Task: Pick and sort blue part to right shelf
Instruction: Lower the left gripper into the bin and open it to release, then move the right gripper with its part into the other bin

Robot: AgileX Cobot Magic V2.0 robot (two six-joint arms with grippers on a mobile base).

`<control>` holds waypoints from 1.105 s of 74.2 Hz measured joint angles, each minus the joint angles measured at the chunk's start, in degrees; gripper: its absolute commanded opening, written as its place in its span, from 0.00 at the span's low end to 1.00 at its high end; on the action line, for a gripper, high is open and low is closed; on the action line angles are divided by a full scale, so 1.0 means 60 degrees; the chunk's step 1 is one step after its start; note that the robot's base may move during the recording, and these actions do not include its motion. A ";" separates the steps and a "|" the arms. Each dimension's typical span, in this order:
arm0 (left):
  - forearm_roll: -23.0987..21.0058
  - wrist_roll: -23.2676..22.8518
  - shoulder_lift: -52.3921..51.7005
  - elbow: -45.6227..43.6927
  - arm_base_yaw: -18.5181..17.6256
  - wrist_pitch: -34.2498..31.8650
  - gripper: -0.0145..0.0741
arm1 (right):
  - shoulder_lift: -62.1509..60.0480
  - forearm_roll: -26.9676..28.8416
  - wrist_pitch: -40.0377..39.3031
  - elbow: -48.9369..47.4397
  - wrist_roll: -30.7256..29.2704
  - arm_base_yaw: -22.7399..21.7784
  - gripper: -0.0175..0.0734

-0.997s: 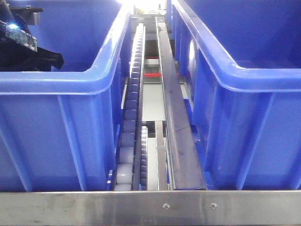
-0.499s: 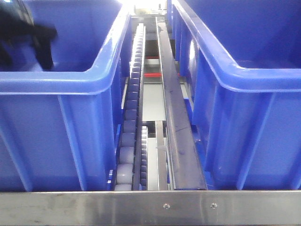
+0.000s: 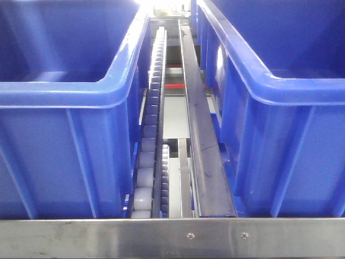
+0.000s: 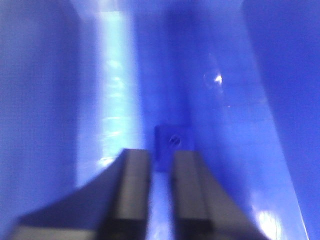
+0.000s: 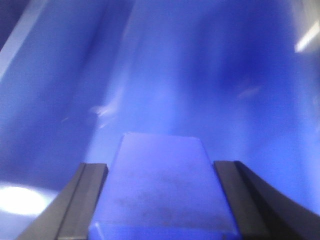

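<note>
In the right wrist view my right gripper is shut on a wide, flat blue part that fills the gap between its two dark fingers, above a blurred blue bin surface. In the left wrist view my left gripper looks down into a blue bin. Its jaws stand a narrow gap apart with nothing between them. A small square blue part with a hole lies on the bin floor just beyond the fingertips. Neither gripper shows in the front view.
Two large blue bins stand side by side, the left bin and the right bin. A roller track and a metal rail run between them. A steel bar crosses the front.
The left arm, seen dark in the upper left over the left bin, has moved up and left and is now out of the front view.
</note>
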 measured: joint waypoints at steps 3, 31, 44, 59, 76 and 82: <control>0.0024 0.0000 -0.0480 0.0288 0.0000 -0.0137 0.30 | 0.0613 0.0158 -0.0051 -0.0245 0.0052 0.0000 0.32; 0.0203 0.0000 -0.4387 0.2774 0.0000 -0.0748 0.30 | 0.5323 0.0789 -0.0101 -0.2451 0.0098 -0.0660 0.32; 0.0203 0.0014 -0.5753 0.3149 0.0000 -0.0730 0.30 | 0.6960 0.0911 -0.0133 -0.3289 -0.0476 -0.1644 0.32; 0.0203 0.0014 -0.6838 0.3209 0.0000 -0.0669 0.30 | 0.8682 0.0954 -0.0631 -0.4055 -0.0830 -0.2149 0.32; 0.0203 0.0014 -0.7139 0.3215 0.0000 0.0006 0.30 | 1.0264 0.0992 -0.1722 -0.4261 -0.0888 -0.2170 0.32; 0.0215 0.0014 -0.7139 0.3215 0.0000 0.0098 0.30 | 1.0726 0.0992 -0.1920 -0.4273 -0.0892 -0.2170 0.33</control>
